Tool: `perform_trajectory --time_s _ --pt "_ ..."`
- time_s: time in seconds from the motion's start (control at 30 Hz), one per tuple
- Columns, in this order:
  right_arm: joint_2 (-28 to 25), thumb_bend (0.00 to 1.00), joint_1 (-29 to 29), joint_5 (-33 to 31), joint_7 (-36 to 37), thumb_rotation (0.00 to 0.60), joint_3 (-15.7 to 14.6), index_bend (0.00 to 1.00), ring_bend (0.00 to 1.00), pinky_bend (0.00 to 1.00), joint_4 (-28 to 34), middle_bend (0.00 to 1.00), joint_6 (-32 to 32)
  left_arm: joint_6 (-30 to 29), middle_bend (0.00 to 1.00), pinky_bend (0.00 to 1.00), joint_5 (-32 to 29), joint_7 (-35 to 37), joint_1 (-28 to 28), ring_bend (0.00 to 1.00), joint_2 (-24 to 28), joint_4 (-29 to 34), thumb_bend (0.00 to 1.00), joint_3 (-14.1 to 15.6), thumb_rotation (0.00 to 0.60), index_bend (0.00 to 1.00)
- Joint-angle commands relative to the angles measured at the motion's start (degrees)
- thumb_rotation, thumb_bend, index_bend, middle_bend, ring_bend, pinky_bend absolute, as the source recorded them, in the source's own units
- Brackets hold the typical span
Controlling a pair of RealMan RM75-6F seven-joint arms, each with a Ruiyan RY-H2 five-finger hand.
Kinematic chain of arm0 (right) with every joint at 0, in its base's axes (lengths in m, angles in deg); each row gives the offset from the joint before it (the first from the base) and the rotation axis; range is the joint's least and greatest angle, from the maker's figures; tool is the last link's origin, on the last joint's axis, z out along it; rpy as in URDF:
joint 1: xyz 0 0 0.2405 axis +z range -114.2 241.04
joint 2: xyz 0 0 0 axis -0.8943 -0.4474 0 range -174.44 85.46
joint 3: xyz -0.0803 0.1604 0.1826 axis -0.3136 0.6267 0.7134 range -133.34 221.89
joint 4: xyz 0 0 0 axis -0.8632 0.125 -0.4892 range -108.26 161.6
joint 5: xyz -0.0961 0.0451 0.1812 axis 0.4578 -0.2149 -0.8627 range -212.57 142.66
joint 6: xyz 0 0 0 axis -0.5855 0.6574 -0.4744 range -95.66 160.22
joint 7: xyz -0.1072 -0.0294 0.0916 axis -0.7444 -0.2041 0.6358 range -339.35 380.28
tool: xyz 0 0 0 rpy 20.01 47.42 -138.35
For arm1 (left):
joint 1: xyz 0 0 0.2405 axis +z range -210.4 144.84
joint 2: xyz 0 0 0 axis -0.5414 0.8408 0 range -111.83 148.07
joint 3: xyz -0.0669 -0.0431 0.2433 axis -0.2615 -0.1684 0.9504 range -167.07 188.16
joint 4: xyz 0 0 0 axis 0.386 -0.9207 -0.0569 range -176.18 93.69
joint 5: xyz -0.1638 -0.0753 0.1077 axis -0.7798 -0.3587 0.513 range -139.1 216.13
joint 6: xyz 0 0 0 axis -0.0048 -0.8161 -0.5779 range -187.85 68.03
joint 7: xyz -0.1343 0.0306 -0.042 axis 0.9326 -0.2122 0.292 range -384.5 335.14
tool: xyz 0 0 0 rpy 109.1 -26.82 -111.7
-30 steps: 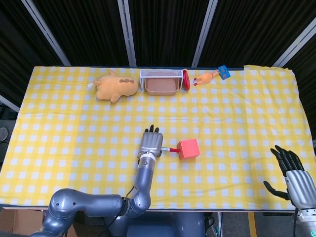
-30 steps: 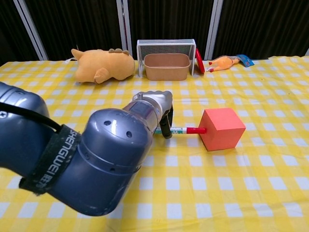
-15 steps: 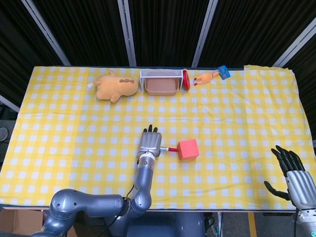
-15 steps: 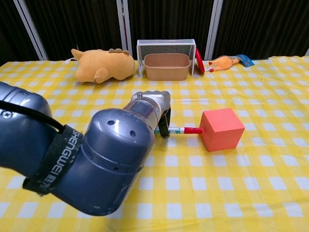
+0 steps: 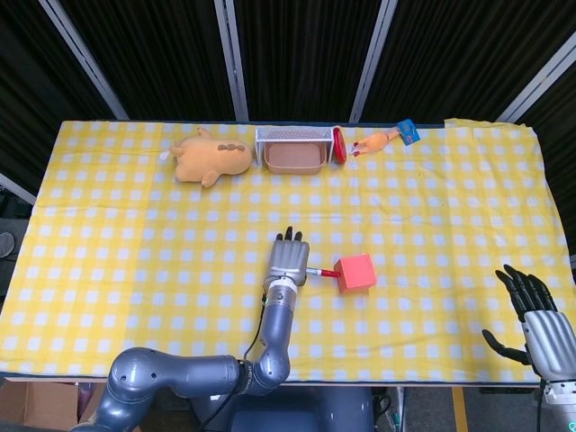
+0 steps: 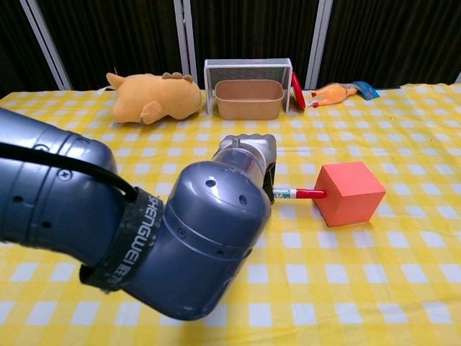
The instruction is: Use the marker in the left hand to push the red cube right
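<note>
The bench (image 5: pixel 108 270) is covered all over by a yellow and white checked cloth (image 5: pixel 432 225), and I'll place everything off the red cube (image 5: pixel 355 273) sitting near the middle of it.

Biggest thing in the chest view is the left arm (image 6: pixel 130 231), a fat grey tube coming in from the near left and ending just left of the cube. The left hand (image 5: pixel 288 261) is curled around a marker (image 6: pixel 297 193), fingers wrapped over the barrel. The marker lies level and points right, and its red cap end touches the cube's left face.

Far behind the cube and off to the left, at the back edge of the cloth, a tan plush animal (image 5: pixel 212 157) lies on its side. Behind the cube and to the left is a white wire basket (image 5: pixel 290 137) with a tan bowl (image 6: pixel 249 99) inside it, and a red round thing (image 5: pixel 339 144) leans on the basket's right side. Behind the cube and a little to the right lies a rubber chicken (image 5: pixel 378 141) with a small blue piece (image 5: pixel 409 132) at its far end.

The right hand (image 5: pixel 535 310) hangs well to the right of the cube, off the near corner of the bench, fingers spread apart with nothing in them.
</note>
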Motion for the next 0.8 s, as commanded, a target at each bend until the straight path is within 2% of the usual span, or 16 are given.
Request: perform_trajectory --time_s 0.03,0.27,0.47,0.63,0.8 --pt "0.0 0.32 0.0 0.0 0.0 0.6 0.0 0.0 0.0 0.0 0.0 0.0 -0.1 0.2 0.14 0.16 -0.1 0.1 -0.8 0.03 -0.9 -1.1 0.49 -0.7 0.6 0.62" --pt "-0.1 0.32 -0.2 0.1 0.0 0.6 -0.1 0.0 0.0 0.0 -0.2 0.0 -0.2 -0.1 0.14 0.16 0.6 0.5 -0.2 0.03 -0.7 -0.8 0.49 -0.3 0.6 0.62" --pt "-0.1 0.32 -0.2 0.0 -0.1 0.6 -0.1 0.0 0.0 0.0 -0.3 0.0 -0.1 -1.4 0.14 0.16 1.3 0.1 2.6 0.03 1.7 2.3 0.49 1.7 0.6 0.62" --pt "-0.1 0.32 -0.4 -0.3 0.0 0.6 0.0 0.0 0.0 0.0 -0.5 0.0 -0.3 -2.7 0.14 0.16 2.7 0.2 7.0 0.03 5.9 7.5 0.49 4.8 0.6 0.62" --pt "-0.2 0.32 -0.4 -0.5 0.1 0.6 0.1 0.0 0.0 0.0 -0.3 0.0 -0.3 -3.8 0.14 0.16 5.2 1.6 13.7 0.03 13.5 17.2 0.49 10.0 0.6 0.62"
